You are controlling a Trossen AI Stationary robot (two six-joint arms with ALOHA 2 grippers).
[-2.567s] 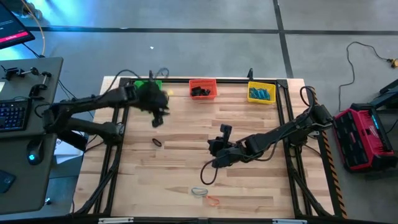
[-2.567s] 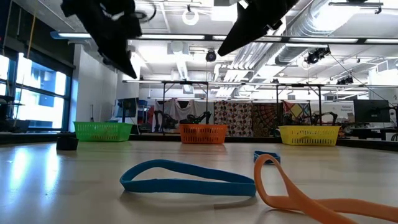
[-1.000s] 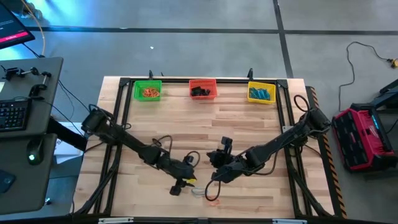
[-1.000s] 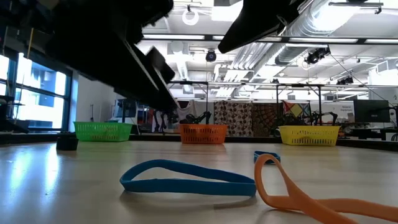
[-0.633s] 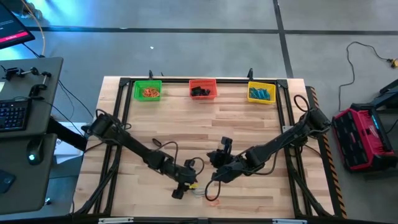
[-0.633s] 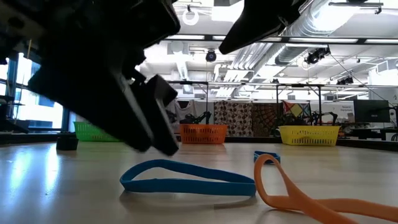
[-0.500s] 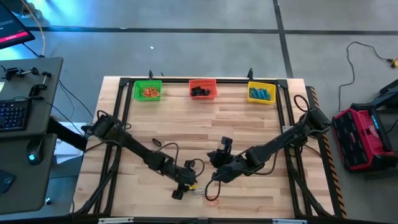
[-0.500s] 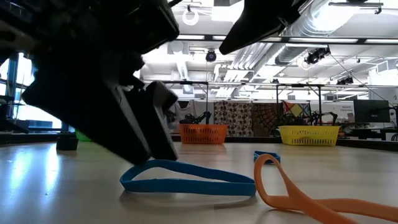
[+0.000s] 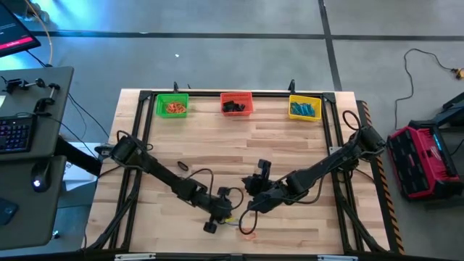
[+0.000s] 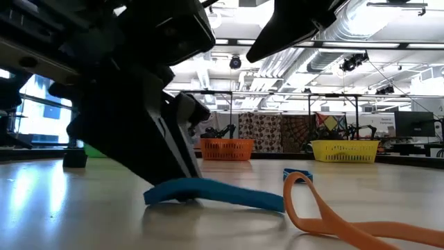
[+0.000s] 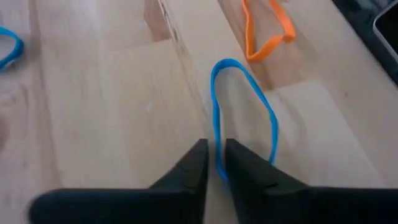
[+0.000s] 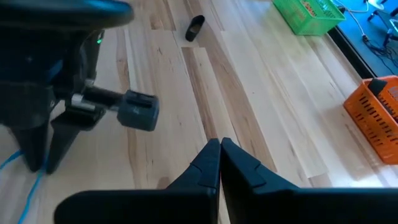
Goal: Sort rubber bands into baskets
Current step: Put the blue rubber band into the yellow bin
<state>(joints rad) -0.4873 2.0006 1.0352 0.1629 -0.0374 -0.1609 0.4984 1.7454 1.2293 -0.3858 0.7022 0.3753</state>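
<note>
I count three baskets far side | left gripper pinching one blue band near edge | one orange band beside | right gripper closed, empty

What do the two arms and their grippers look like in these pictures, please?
Both arms are dark, slender and jointed, with thin black cables looping beside them. The left gripper ends in two black, tapering, wedge-shaped fingers; the right gripper has the same black pointed pair. Seen from the right wrist, the left arm's wrist carries a dark, boxy block on a short stalk. No markings are legible.
</note>
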